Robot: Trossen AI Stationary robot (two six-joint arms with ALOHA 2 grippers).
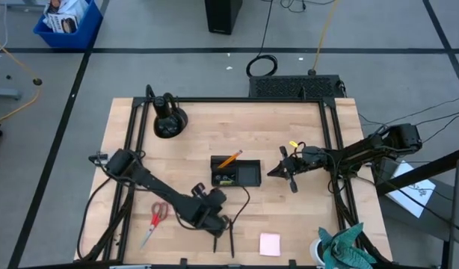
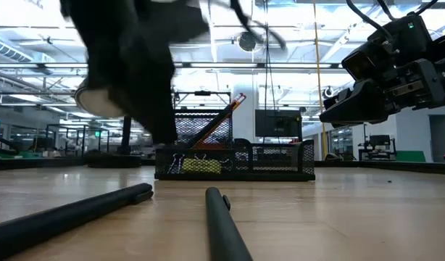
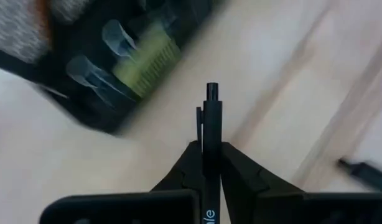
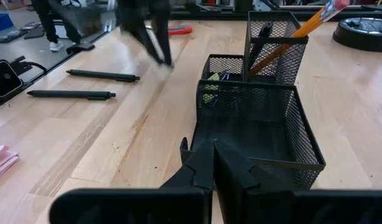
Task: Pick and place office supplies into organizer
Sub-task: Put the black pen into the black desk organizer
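My left gripper [image 1: 217, 197] hovers over the front half of the table, just in front of the black mesh organizer [image 1: 235, 172], and is shut on a thin black pen [image 3: 211, 118]. In the low view it is a dark blur [image 2: 154, 94]. The organizer holds an orange pencil [image 4: 293, 34] leaning in its tall compartment, and black clips [image 2: 176, 162] beside a yellow-green piece [image 2: 202, 165]. My right gripper [image 4: 213, 155] is shut and holds nothing, level at the organizer's right end. Two more pens [image 1: 215, 243] [image 1: 231, 237] lie flat on the table. My left gripper pinches the pen's barrel [image 3: 211, 163] between its two fingers. The pen runs along the fingers, and its clip end [image 3: 211, 93] sticks out past the fingertips toward the organizer. The fingers slant downward. Whether the pen's hidden end touches anything does not show.
Red-handled scissors [image 1: 155, 219] lie at the front left, left of my left gripper. A pink notepad [image 1: 269, 243] lies at the front, with a teal cloth [image 1: 342, 246] at the front right corner. A round black domed object [image 1: 168, 123] stands at the back left.
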